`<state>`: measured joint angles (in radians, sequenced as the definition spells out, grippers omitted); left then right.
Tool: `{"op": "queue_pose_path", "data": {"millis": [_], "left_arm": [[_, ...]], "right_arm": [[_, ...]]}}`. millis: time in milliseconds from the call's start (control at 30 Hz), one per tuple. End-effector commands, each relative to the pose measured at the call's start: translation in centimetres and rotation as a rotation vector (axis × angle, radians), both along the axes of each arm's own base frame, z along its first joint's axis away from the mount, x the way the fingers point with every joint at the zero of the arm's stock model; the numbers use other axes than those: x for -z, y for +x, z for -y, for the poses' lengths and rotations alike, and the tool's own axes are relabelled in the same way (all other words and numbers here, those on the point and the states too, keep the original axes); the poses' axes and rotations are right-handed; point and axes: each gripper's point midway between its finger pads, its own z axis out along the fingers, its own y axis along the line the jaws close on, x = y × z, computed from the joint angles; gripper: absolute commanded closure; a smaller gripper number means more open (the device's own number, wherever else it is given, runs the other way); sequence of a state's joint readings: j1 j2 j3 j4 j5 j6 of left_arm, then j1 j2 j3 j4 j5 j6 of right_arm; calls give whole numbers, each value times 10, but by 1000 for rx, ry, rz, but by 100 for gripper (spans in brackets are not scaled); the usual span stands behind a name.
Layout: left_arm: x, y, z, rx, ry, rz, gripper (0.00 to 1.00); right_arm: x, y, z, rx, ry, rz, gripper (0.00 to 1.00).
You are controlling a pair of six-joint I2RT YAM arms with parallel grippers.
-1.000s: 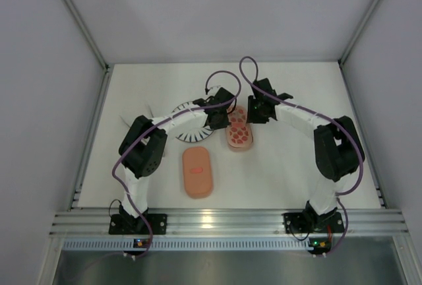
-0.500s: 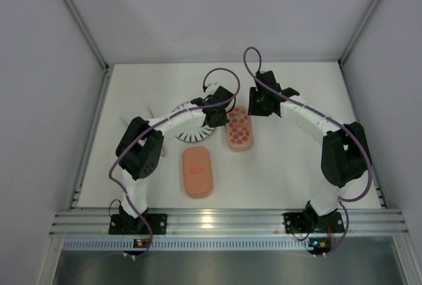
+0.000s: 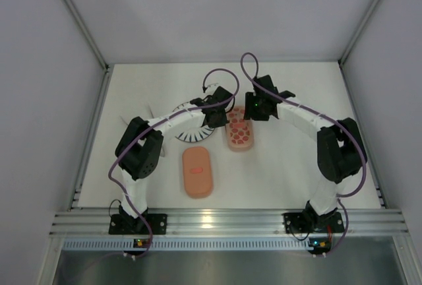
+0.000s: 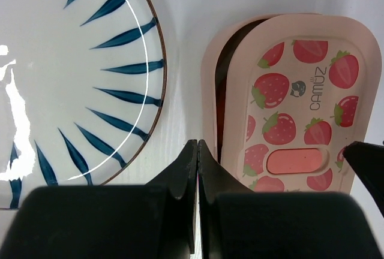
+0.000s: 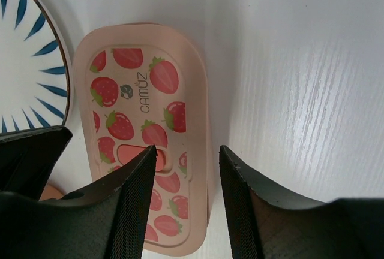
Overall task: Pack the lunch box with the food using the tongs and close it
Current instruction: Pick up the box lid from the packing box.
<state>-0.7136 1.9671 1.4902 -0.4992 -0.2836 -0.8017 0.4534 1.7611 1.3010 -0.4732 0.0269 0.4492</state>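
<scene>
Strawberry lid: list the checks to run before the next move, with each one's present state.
1. Strawberry lid square on its tray: not ok. It sits shifted, and the tray's rim and dark inside show along the side toward the plate.
2. Right gripper free: ok. Its jaws stand apart over the lid and hold nothing.
3. Left gripper free: ok. It is shut and empty, between the plate and the box.
4. Food inside the tray: cannot tell, as the lid hides it.
5. Plain pink piece stacked: not ok. It lies alone on the table.
</scene>
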Motion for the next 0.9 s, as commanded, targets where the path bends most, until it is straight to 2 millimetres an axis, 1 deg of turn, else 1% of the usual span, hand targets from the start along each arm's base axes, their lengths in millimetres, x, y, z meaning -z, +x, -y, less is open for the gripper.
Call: {"op": "queue_pose_path", "data": {"millis": [0,133,167,200,233,300,333,433,567,667,867], "left_arm": [[-11,4,4,-2,-46,26,100],[-6,3,5,0,-47,16,100],[-6,3,6,4,-53,15,100],[-5,4,7,4,-53,15,100],[-6,4,7,6,-55,17,100],[-4,4,8,5,-55,13,100],[-4,4,9,8,-58,11,100],[-2,4,9,11,-58,8,100],[-2,4,10,11,-60,6,100],[-1,5,11,15,-63,7,100],[1,5,13,21,-66,4,100]], "right_arm": [[-1,12,-4,9,41,32,54],[9,11,1,18,31,12,54],[8,12,0,17,44,21,53],[8,10,-5,-4,75,14,53],[12,8,-4,-2,85,3,53],[12,8,-10,-22,132,1,53],[15,7,-9,-21,139,-7,53],[16,4,-16,-47,184,-14,53],[14,2,-19,-58,221,-13,56],[8,1,-22,-68,245,-8,57],[-9,-2,-22,-75,279,13,58]]}}
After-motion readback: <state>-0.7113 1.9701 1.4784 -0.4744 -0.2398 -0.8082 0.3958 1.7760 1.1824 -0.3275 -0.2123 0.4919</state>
